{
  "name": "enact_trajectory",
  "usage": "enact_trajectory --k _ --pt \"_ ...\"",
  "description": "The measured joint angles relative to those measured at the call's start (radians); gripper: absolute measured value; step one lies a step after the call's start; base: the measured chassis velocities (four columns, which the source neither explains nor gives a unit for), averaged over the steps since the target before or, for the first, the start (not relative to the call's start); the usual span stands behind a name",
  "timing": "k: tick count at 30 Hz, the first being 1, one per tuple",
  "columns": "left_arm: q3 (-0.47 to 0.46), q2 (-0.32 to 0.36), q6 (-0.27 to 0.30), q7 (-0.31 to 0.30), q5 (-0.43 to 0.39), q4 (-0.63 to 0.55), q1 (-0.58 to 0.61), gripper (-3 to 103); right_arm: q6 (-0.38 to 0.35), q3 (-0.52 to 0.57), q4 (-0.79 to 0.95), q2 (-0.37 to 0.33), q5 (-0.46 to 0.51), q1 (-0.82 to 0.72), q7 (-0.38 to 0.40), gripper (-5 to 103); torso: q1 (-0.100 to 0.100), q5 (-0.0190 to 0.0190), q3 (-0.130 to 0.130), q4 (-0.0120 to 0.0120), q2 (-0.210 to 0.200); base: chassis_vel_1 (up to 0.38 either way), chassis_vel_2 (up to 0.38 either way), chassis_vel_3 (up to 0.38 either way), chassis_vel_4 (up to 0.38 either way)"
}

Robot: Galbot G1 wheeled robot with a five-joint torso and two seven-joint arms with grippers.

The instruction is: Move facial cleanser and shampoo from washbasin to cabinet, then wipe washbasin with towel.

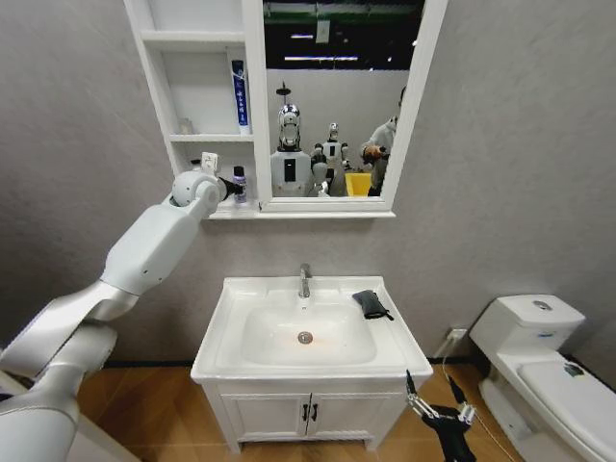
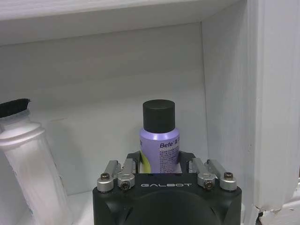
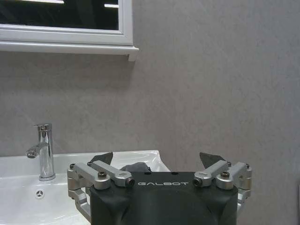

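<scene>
Grey wall runs behind everything you see, with the cabinet (image 1: 197,115) mounted high on the left and its framed mirror (image 1: 332,96) beside the shelves. Below it sits the washbasin (image 1: 217,337), its chrome tap (image 1: 304,280) at the far rim.

Your left arm stretches up and away from you, elbow low on the left, wrist reaching into the lowest shelf bay. There the left gripper (image 2: 161,161) is opening around the shampoo (image 2: 160,140), a lilac bottle with a black cap, standing upright just near the bay's right wall. A white tube with a dark top (image 2: 21,154) stands at the bay's left side, apart from the bottle, so you have open shelf between the two. A blue and white tube (image 1: 239,94), likely the facial cleanser, stands on the shelf above.

Your right gripper (image 3: 157,161) hangs low at the near right corner of the washbasin, its fingers (image 3: 103,157) spread wide and holding nothing. The towel (image 1: 372,304) lies on the basin's right rim, just beyond that gripper. A toilet (image 1: 539,371) stands well apart at the right.
</scene>
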Motion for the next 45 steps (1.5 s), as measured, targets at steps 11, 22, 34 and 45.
enact_trajectory --k 11,22,34,45 --pt "-0.044 0.086 -0.042 -0.014 -0.002 -0.154 0.104 85 0.0 0.01 -0.012 -0.004 0.011 0.002 0.001 100 0.0 0.0001 0.0 -0.0002 0.0 0.0 0.0 0.0 0.0" --pt "-0.276 0.375 -0.323 -0.007 0.035 -0.617 0.645 100 -0.027 -0.004 0.009 -0.005 0.008 0.018 0.018 100 0.0 -0.0001 0.0 0.0002 0.0 0.0 0.0 0.0 0.0" --pt "-0.988 0.126 -0.493 0.086 0.377 -0.991 1.759 100 -0.115 -0.003 0.051 -0.03 0.043 0.051 0.026 100 0.0 -0.0002 0.0 -0.0001 0.0 0.0 0.0 0.0 0.0" --pt "-1.061 -0.211 -0.548 0.219 0.632 -1.194 2.223 100 -0.2 0.043 0.071 -0.043 0.112 0.053 -0.012 100 0.0 0.0001 0.0 -0.0014 0.0 0.0 0.0 0.0 0.0"
